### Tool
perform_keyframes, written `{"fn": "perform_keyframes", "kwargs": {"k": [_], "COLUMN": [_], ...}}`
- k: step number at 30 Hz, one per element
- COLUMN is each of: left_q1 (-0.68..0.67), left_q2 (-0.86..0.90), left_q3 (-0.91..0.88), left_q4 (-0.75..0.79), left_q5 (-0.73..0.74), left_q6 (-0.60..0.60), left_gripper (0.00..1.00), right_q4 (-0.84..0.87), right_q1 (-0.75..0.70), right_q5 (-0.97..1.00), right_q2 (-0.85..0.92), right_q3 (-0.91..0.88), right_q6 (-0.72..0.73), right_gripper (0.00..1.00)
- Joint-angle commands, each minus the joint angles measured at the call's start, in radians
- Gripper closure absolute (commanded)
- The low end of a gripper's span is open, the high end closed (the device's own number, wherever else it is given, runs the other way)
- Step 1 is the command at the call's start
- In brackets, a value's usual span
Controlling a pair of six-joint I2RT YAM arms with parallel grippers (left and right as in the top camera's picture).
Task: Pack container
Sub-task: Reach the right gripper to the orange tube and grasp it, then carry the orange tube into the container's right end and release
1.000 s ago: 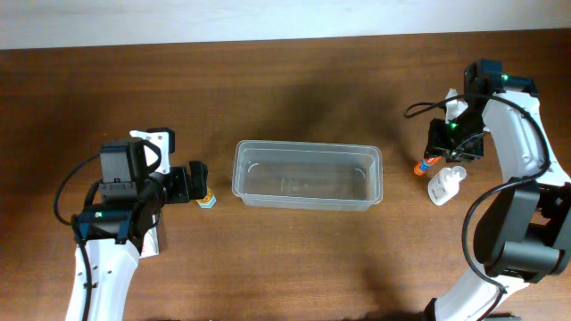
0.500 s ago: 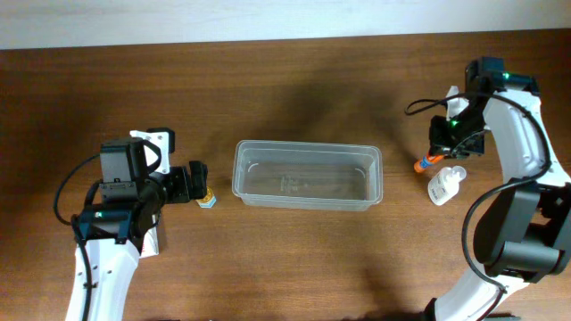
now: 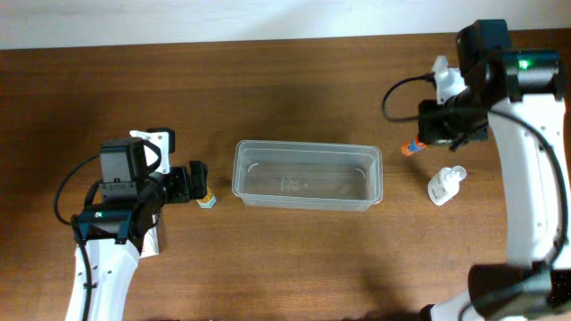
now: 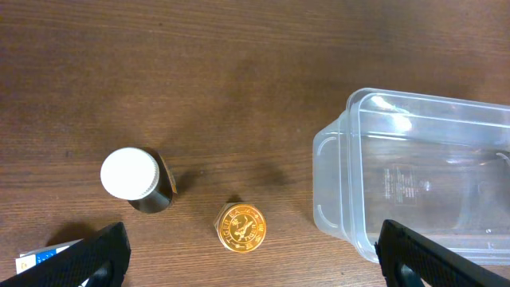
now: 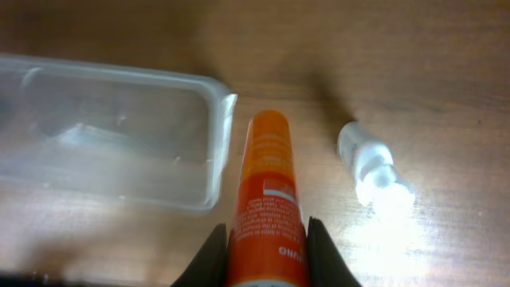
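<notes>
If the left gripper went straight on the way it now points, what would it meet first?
Probably the small gold-lidded jar, sitting about midway between its open fingers in the left wrist view; depth is unclear.

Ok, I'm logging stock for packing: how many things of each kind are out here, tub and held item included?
Tubs: 1, the container
Bottles: 2, white bottle and dark bottle with white cap
Tubes: 1, orange tube, gripped by the right hand
Jars: 1, gold-lidded jar
Boxes: 1, box, only a corner showing
Total: 6
</notes>
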Motion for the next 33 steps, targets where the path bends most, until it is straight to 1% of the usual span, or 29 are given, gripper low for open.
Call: {"fn": "perform_keyframes", "kwargs": {"k": [1,6,9,18,21,25,27,31,32,33], "left_q1": [-0.003,-0.003,-0.002,-0.003,-0.003,-0.003,-0.003,-0.003,-0.003,-0.003], "left_q2": [0.005,0.005,0.005,0.005,0.005,0.005,0.005,0.005,0.005,0.005], "left_q3": [0.022,0.022,0.022,0.022,0.022,0.022,0.022,0.022,0.022,0.022], "left_q4": [0.003,0.002,0.002,-0.008,-0.008,-0.008,-0.008,-0.009,-0.009,-0.009], "left_q5": [0.018,0.018,0.018,0.018,0.018,0.018,0.018,0.018,0.018,0.018], "left_q6": [0.013,0.013,0.013,0.013,0.013,0.013,0.013,0.013,0.013,0.013], "left_gripper": [0.01,0.01,0.01,0.01,0.0,0.01,0.01,0.01,0.01,0.01], "right_q4": [-0.025,0.016,0.108,0.435,0.523,0.571,0.581,0.581,0.581,0.581], "right_q1": [0.079,0.204,0.253,0.254,0.254,0.254,0.254,0.254,0.254,0.254], "right_q5": [-0.01,-0.008,0.003,0.016,0.079,0.181,0.201,0.205,0.204,0.204], "right_q2": [-0.027,-0.017,-0.016,-0.016,-0.016,-0.015,-0.015,-0.014,-0.012,-0.012], "right_q3": [0.013,-0.059,-0.158,-0.492,-0.557,-0.568,-0.568,-0.568,-0.568,-0.568], "right_q6": [0.009,0.009,0.04,0.039,0.04,0.042,0.042,0.042,0.042,0.042], "right_gripper": [0.86,0.85,0.85,0.85,0.85,0.84,0.73,0.7,0.63,0.62]}}
